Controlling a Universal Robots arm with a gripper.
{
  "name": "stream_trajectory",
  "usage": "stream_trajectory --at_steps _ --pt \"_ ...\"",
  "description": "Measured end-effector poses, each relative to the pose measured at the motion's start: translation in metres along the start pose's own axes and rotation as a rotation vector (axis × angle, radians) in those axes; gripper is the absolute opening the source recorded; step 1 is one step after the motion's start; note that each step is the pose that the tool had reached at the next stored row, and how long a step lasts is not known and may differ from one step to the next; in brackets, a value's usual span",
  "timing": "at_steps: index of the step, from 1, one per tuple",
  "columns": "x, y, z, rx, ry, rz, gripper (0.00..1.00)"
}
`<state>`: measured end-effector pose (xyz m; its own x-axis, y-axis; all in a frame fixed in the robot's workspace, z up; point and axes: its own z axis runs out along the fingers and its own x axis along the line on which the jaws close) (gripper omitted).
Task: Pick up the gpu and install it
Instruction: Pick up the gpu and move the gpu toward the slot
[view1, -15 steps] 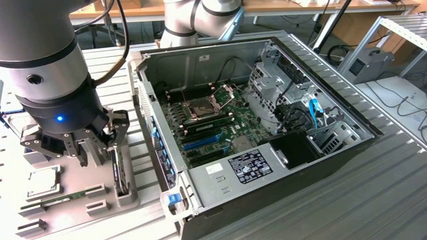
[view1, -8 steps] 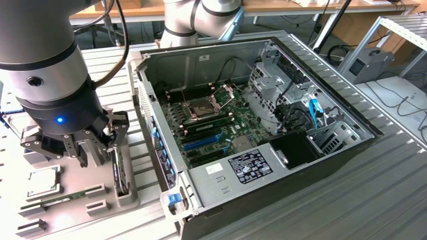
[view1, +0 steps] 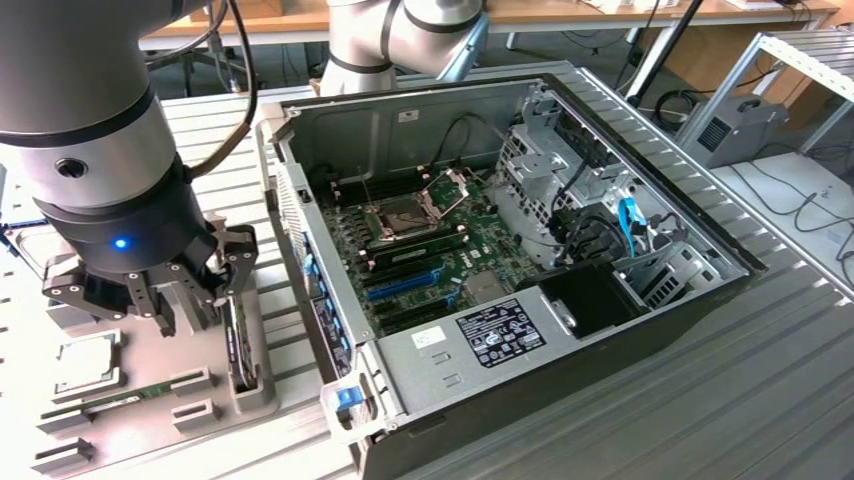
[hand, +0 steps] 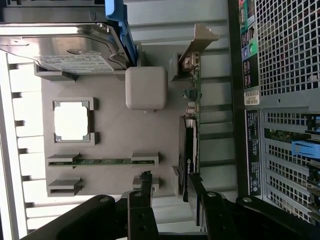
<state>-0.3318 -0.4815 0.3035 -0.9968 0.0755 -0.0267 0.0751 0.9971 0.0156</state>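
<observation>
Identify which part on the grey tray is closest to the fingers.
The gpu, the dark card standing on edge at the tray edge beside the computer case, right by one finger; the hard drive, processor and memory stick sit farther off.

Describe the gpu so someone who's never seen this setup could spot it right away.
Find the open computer case, then the grey parts tray beside it on the exterior view's left. The gpu stands on edge along the tray side nearest the case. Unlike the square processor and the narrow memory stick, it carries a black block.
</observation>
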Motion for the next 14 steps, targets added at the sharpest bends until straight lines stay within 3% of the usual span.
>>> stream_trajectory --at_steps 14 --pt "0.0016 -0.0002 0.006 0.0005 0.0 0.0 0.42"
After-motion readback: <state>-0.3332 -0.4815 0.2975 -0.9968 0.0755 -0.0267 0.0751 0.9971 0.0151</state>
